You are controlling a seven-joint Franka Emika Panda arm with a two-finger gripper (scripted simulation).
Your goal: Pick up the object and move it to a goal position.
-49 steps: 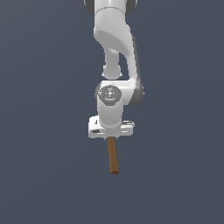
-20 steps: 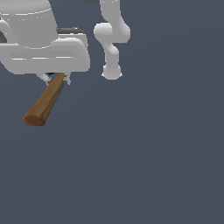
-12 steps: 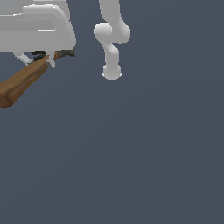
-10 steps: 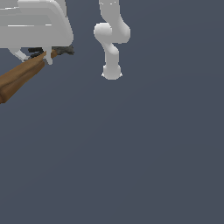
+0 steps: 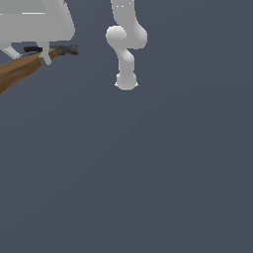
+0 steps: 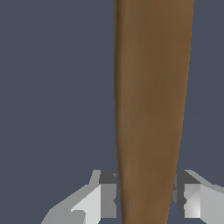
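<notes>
The hammer (image 5: 20,70) is held up in the air at the exterior view's upper left. Its brown wooden handle runs off the left edge and its dark grey head (image 5: 63,50) points toward the exterior view's right. My gripper (image 5: 43,55) is shut on the handle close to the head; the white hand fills the top left corner. In the wrist view the handle (image 6: 151,109) passes straight between my two fingers (image 6: 107,194), which press on both its sides. The head is out of sight in the wrist view.
The arm's white links and base (image 5: 126,81) stand at the top centre of the exterior view. A plain dark grey floor (image 5: 148,173) lies below.
The gripper has carried the hammer up from near the floor and toward the exterior view's upper left. The handle has turned from pointing at the exterior view's bottom to pointing at its lower left.
</notes>
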